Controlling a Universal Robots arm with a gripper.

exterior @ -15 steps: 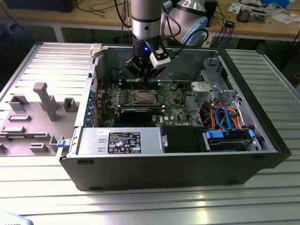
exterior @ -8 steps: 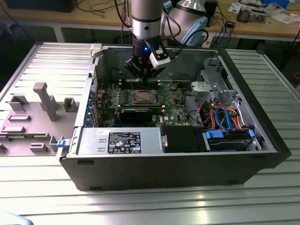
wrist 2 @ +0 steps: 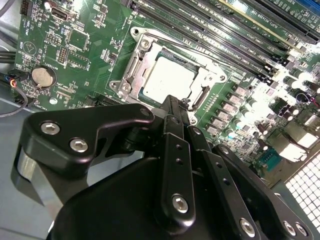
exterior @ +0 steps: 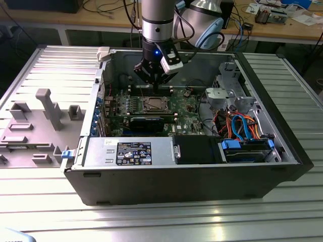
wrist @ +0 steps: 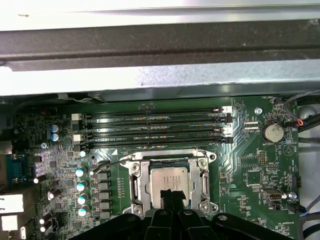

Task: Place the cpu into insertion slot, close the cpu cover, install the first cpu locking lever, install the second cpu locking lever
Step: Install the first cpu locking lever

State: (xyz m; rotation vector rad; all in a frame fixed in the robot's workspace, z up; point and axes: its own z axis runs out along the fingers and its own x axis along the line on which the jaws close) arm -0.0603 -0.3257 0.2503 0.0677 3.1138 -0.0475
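Looking down from both wrist views, the black end effector [wrist: 169,196] hides 1 edge of the cpu [wrist: 170,179] and part of the cpu cover [wrist: 136,184], and its fingertips [wrist 2: 172,107] sit pressed together in a narrow tip, holding nothing. Seated in its socket on the green motherboard [wrist: 250,165], the cpu lies flat with the silvery cover frame down around it, directly below and just beside the tip. Within the exterior view, the end effector [exterior: 154,80] hangs over the open computer case [exterior: 282,151] on the bench [exterior: 151,217].
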